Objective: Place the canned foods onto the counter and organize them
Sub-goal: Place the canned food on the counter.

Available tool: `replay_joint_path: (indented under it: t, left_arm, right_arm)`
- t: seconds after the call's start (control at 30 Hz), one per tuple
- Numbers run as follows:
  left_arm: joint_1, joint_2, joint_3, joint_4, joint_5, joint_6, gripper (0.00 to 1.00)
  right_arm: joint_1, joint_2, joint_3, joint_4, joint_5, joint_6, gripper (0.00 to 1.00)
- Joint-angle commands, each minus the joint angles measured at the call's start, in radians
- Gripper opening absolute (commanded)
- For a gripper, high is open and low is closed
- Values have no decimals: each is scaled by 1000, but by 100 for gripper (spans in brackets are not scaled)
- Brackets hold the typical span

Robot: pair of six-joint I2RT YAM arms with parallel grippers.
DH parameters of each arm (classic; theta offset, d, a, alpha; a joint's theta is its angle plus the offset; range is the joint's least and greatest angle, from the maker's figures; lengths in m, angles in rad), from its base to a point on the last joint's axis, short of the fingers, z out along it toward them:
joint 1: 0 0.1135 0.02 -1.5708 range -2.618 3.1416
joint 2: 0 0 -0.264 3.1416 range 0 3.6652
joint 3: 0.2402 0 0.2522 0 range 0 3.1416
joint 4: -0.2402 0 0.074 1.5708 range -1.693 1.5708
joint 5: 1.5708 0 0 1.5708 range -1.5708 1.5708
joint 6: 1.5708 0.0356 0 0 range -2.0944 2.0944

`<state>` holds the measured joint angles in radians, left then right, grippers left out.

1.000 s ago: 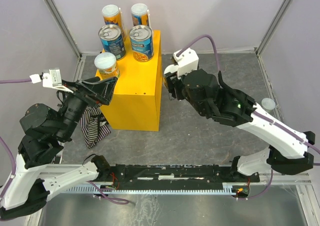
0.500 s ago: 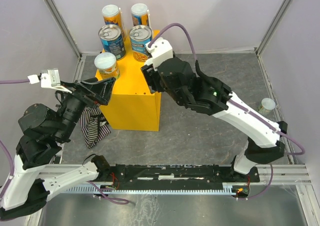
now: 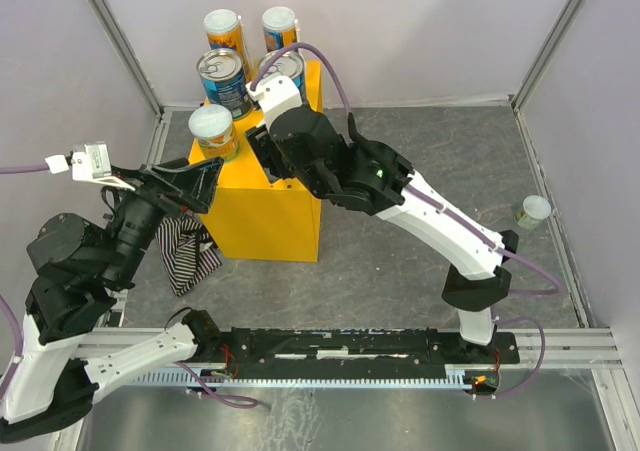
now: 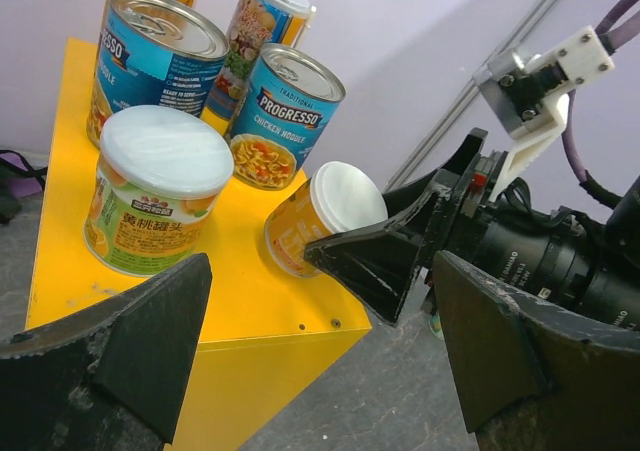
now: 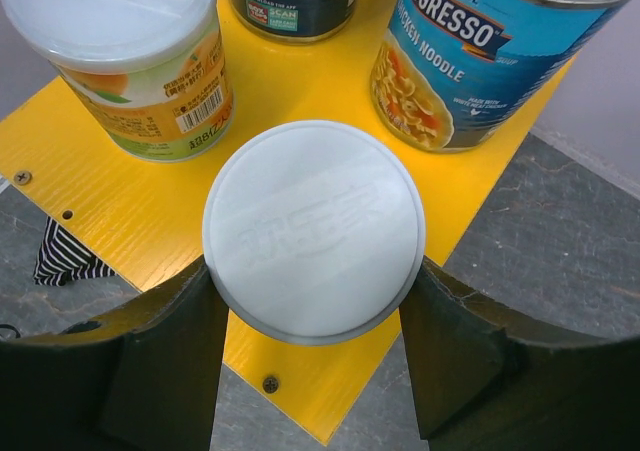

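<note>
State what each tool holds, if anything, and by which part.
The right tool grips a white-lidded can by its sides, just under the lid. The left tool is open and holds nothing.

Grey table [image 3: 400,261] under yellow counter [image 3: 270,211], striped cloth [image 3: 185,256], one lone can [image 3: 530,212]

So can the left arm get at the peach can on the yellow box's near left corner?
Probably yes: the left gripper is open just short of the peach can, facing it, with nothing between them.
</note>
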<state>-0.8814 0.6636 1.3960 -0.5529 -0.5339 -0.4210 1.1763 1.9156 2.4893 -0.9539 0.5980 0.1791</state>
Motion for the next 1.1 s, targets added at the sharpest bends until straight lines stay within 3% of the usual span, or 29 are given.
replay_joint_path:
  t: [0.0, 0.63, 1.07]
  left_arm:
    - [1, -4, 13, 10, -23, -5, 97]
    - [1, 2, -5, 38, -23, 2, 97]
    - [1, 2, -19, 46, -19, -13, 97]
  right_arm:
    - [-6, 5, 80, 53, 7, 13, 22]
    - [-70, 35, 92, 3, -42, 62, 24]
    - [-87, 43, 71, -3, -76, 77, 34]
